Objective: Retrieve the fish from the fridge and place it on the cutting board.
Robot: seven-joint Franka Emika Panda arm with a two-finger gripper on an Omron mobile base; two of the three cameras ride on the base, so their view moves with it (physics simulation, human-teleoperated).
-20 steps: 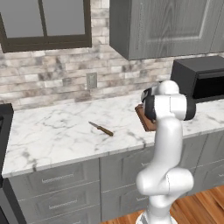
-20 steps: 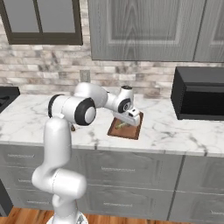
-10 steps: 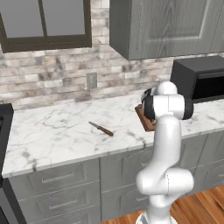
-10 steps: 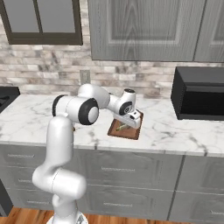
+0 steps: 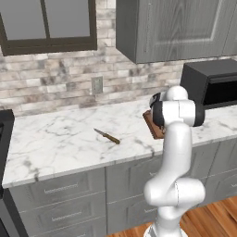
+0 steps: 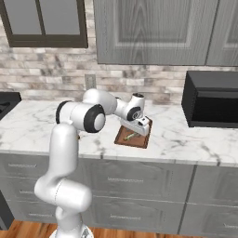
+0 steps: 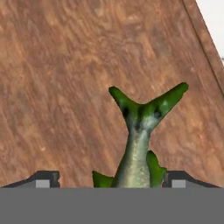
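The greenish-yellow fish (image 7: 138,131) lies on the reddish-brown cutting board (image 7: 65,87), its forked tail pointing away from the hand. My gripper (image 7: 111,180) hangs just over it, open, one tip on each side of the body and a gap on both sides. In the right base view the fish (image 6: 131,136) rests on the cutting board (image 6: 122,138) on the marble counter, directly below the gripper (image 6: 139,130). The left base view has my arm covering most of the cutting board (image 5: 154,127). The fridge is out of view.
A slim knife with a brown handle (image 5: 107,136) lies on the counter left of the board. A black microwave (image 6: 211,98) stands at the right, against the brick wall. Grey cupboards hang above, and a dark stove edge (image 6: 7,100) sits at the far left.
The hand has edged slightly to the right and down over the board. The fish has moved slightly the same way, and the board stays where it was.
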